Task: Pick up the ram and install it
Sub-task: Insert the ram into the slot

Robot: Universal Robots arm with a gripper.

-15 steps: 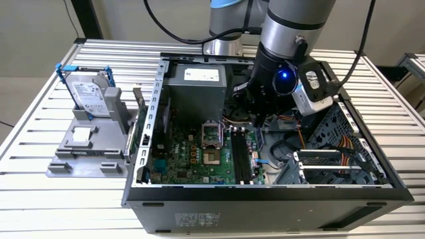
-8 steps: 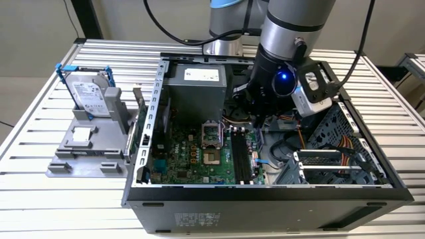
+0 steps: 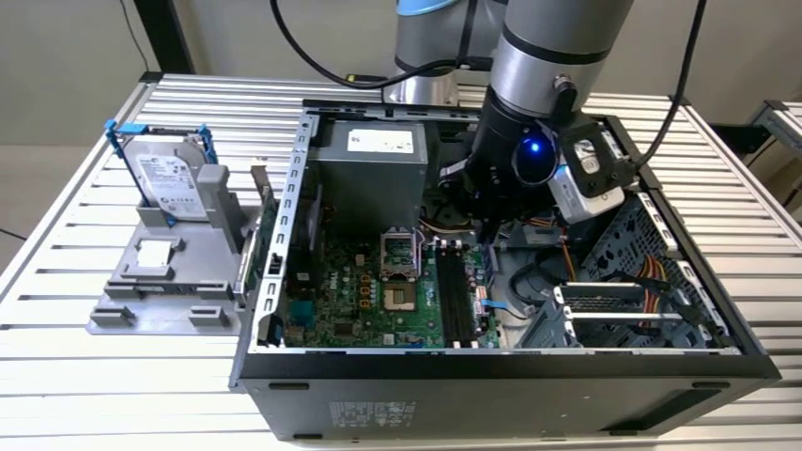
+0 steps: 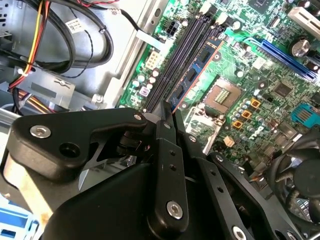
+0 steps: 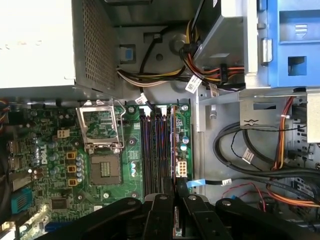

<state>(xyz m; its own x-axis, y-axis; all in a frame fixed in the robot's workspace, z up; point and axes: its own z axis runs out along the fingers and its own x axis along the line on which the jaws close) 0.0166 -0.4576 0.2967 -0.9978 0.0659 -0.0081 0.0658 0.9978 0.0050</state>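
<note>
Now we have our gripper point(image 4: 167, 117) down inside the open computer case point(image 3: 269, 362), right over the memory slots point(image 5: 156, 150) of the green motherboard point(image 3: 363, 301). In the second wrist view its two fingers are closed together on the near end of the ram point(image 4: 197, 70), a thin board with black chips that is held on its edge above the slots. We hold it this way because the stick must go straight down into the slot. It is not seated yet. The power supply point(image 3: 370, 174) is close by, and the hard drive point(image 3: 169, 178) in its grey stand is well apart from the work.
</note>
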